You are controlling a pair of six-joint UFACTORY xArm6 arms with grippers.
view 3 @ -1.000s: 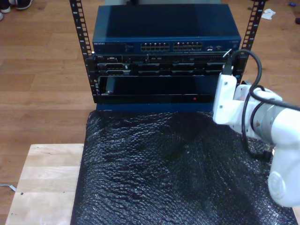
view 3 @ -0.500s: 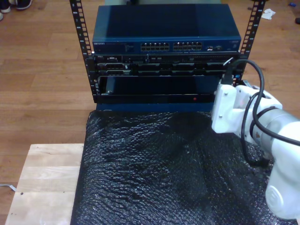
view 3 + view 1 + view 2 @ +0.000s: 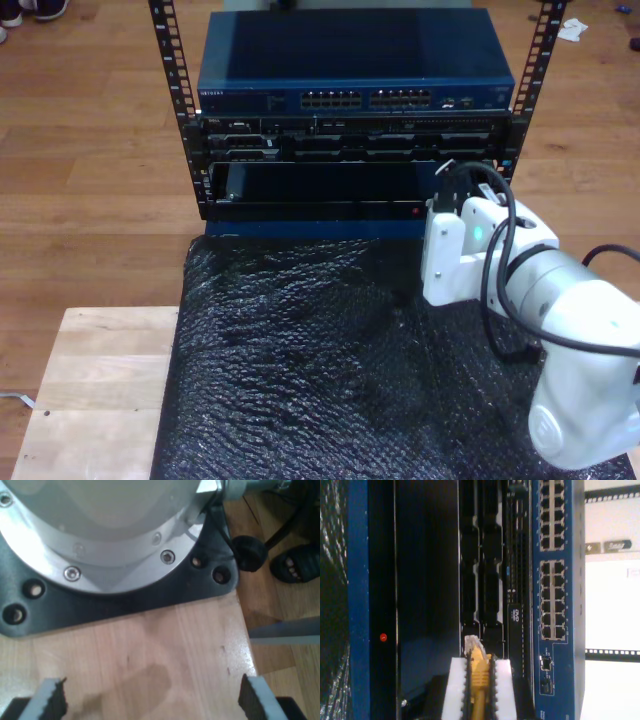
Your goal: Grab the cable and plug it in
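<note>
In the exterior view an arm point(image 3: 520, 300) reaches over black bubble wrap point(image 3: 320, 370) toward the rack point(image 3: 350, 150); its jaws are hidden.

The second wrist view shows my second gripper point(image 3: 478, 690) clamped on the cable point(image 3: 478, 680), its clear plug point(image 3: 472, 644) near the rack's dark bays, beside the blue switch point(image 3: 555, 580).

In the first wrist view, my first gripper point(image 3: 150, 700) stands wide over a wooden board point(image 3: 150, 655), by an arm base point(image 3: 110, 540).

Glare is washing out a white panel point(image 3: 612, 600) in the second wrist view. Soft blur is smearing the exterior view. The rack's recesses point(image 3: 330, 185) are sitting dim.
</note>
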